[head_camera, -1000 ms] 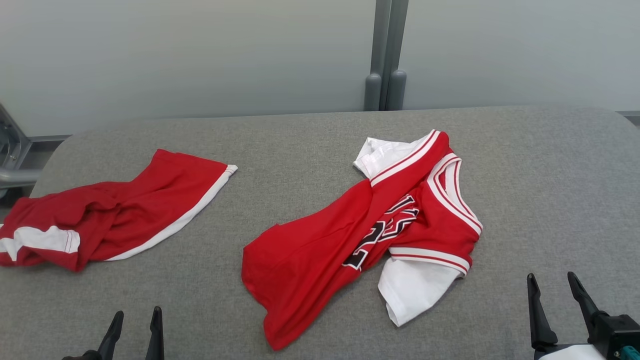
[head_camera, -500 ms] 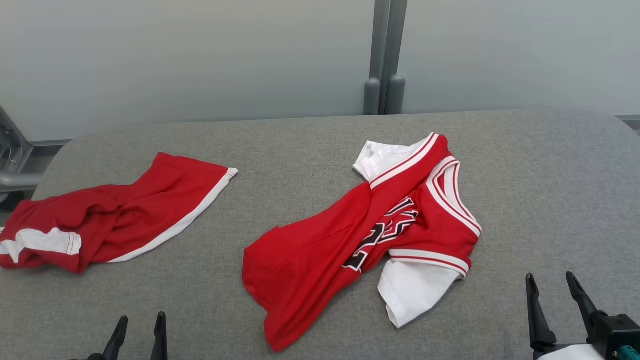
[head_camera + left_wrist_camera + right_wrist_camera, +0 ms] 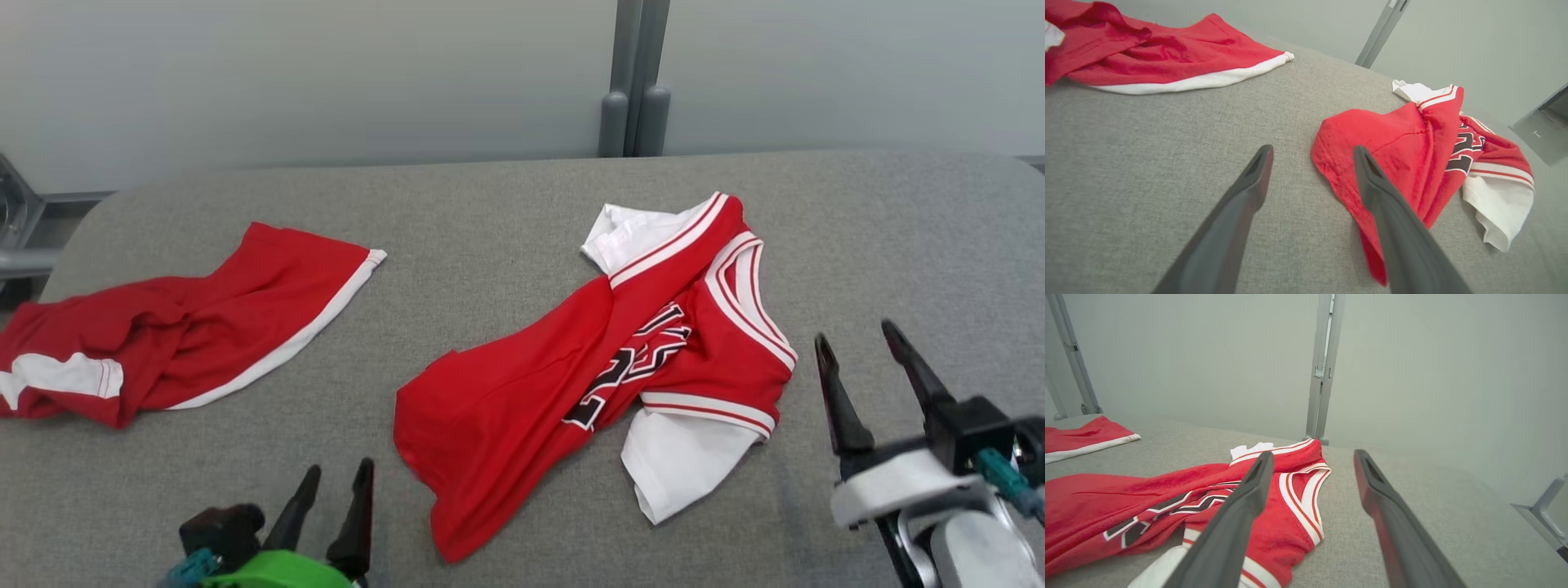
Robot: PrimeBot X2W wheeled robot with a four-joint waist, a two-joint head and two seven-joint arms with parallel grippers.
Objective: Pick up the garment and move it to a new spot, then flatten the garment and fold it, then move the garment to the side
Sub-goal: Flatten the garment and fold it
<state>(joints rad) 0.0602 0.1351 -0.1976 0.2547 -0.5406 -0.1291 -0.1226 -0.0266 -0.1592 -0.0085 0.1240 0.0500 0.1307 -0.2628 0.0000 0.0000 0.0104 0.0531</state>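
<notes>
Honestly, not much to read here. The only print is on the red jersey (image 3: pixel 522 392) lying right of the middle: chunky black lettering (image 3: pixel 633 367) with a white outline, running across its chest. The fabric is bunched up and folded over it, so most of the characters are cut off or lost in a crease. The nearest, left-most character looks like a 2 in the head view, but I wouldn't swear to it. Farther up and to the right it's just angular black strokes, and I can't make out any letters or digits. Both wrist views catch the same print from low angles, no clearer there.
</notes>
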